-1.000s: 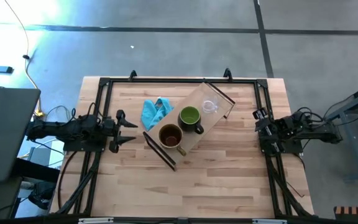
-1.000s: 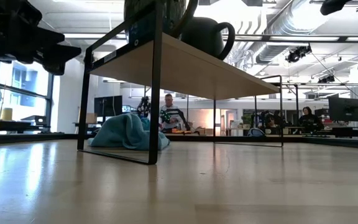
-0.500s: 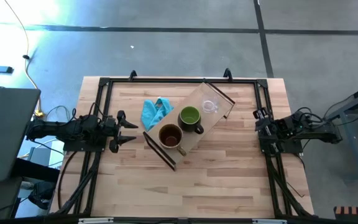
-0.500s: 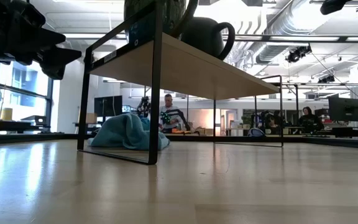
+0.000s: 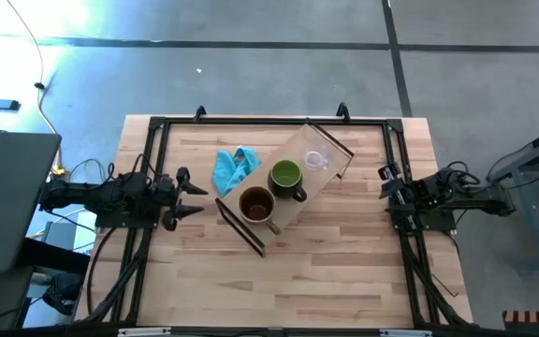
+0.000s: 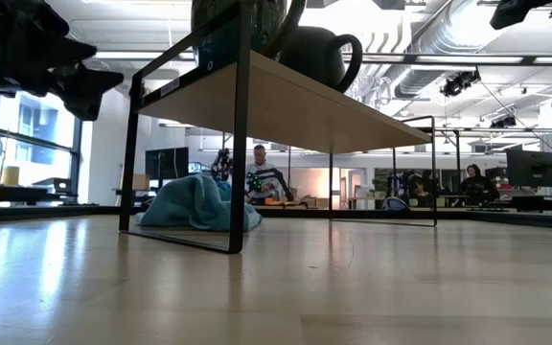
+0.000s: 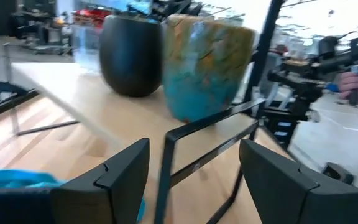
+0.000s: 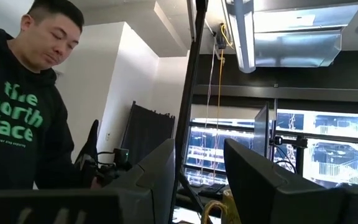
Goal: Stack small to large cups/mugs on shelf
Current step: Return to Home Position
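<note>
Over the last second nothing on the shelf [image 5: 328, 180] moves: glass cup [image 5: 317, 160], green mug [image 5: 285, 175] and brown mug [image 5: 255, 202] stand in a row. The left gripper [image 5: 201, 198] and right gripper [image 5: 385, 184], both with fingers apart, barely shift at opposite desk [image 5: 344, 271] edges. The cups are not stacked.

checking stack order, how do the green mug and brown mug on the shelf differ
The green mug is green inside, dark outside; the brown mug is brown inside, mottled teal outside. The brown mug stands at the end of the shelf, the green mug mid-shelf. Both stand upright, handled.
</note>
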